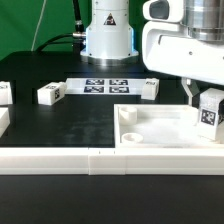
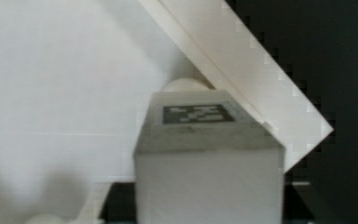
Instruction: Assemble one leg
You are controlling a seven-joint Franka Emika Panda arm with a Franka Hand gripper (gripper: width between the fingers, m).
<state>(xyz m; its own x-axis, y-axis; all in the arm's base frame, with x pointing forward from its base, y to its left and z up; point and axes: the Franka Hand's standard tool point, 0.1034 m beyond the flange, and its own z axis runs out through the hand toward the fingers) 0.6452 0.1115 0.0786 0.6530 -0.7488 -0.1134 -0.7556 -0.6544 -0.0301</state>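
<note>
One leg [image 1: 209,117]: upright, tag showing, above a corner of the top [image 1: 150,131], at the exterior view's right.
Gripper [image 1: 206,110]: clenched on the leg.
Unclear: whether leg touches top; wrist view blurred, fingertips indistinct.

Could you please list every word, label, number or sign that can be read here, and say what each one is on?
No words, numbers or brand names can be read in either view.
The leg at the claw: a black-and-white marker tag, pattern only.
The marker board: tag patterns only.
The loose white block: its tag is too small to make out.
</note>
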